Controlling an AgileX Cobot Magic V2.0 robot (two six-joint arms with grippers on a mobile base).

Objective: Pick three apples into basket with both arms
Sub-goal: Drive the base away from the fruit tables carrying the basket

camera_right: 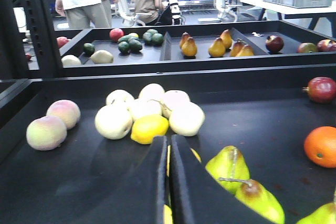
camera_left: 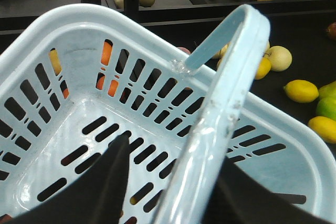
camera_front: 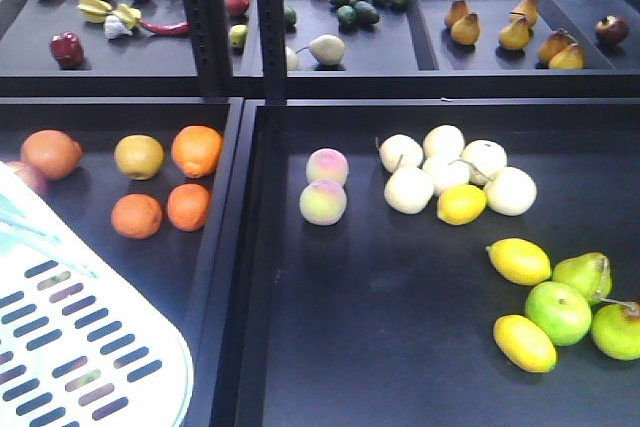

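My left tool [camera_left: 176, 156] grips the basket [camera_left: 79, 17] by its handle. My right tool [camera_right: 168, 142] is pressed closed and empty. One apple [camera_right: 321, 88] lies on the shelf [camera_right: 262, 119], well right of it and farther back.

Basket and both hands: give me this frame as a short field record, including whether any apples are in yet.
basket: pale blue basket, tilted, beside the oranges
basket contents: no apples on the floor that shows; part is hidden by the hand
left hand: left hand straddles the raised handle; clamping unclear
right hand: right hand shut, empty, low by the green pears
apple in view: red apple, far right in the right wrist view, untouched
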